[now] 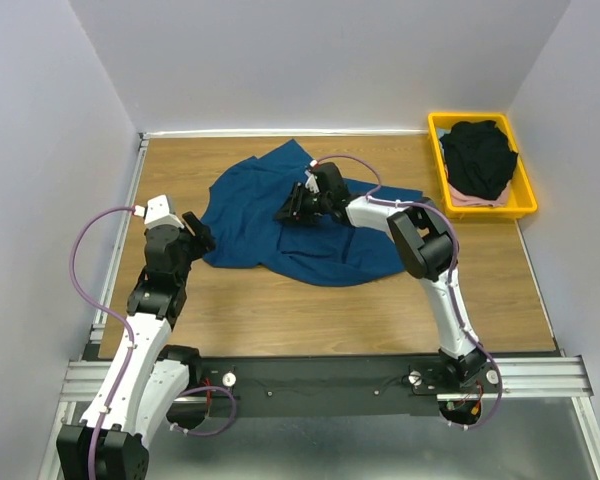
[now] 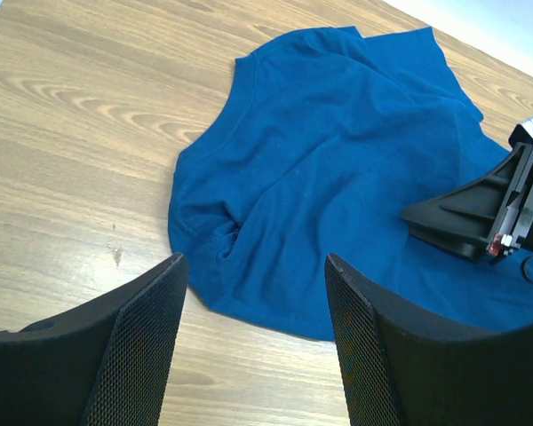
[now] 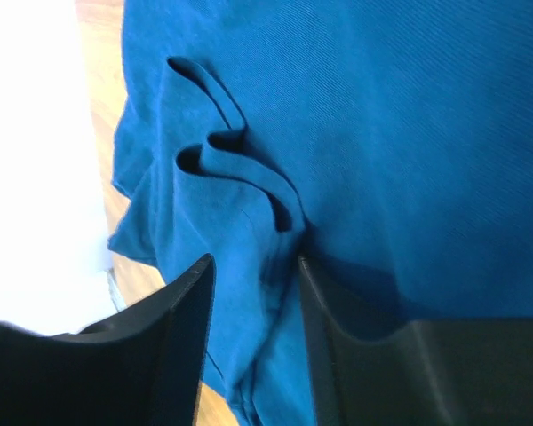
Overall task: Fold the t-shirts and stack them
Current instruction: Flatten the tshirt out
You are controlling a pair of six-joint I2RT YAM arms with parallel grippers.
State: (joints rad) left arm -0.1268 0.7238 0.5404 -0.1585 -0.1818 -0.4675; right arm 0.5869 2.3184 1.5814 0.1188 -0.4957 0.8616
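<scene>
Progress minimal: blue shirt (image 1: 280, 225) was found crumpled mid-frame, a fold between right gripper's closing fingers. Left gripper (image 1: 198, 234) was held partly open, empty, at its left edge. Black shirt (image 1: 478, 155) and pink shirt (image 1: 467, 199) were heaped unfolded in tray (image 1: 528, 190), upper right.

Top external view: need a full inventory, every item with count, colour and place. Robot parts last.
blue t-shirt: 1, dark blue, crumpled on the table, centre towards the back
black t-shirt: 1, black, bunched on top in the tray
pink t-shirt: 1, pale pink, under the black one, only an edge showing
tray: 1, yellow, far right corner of the table
table: 1, wood-grain brown
left end effector: 1, black, open, at the blue shirt's left edge
right end effector: 1, black, on the blue shirt, fingers either side of a fold; grip unclear
</scene>
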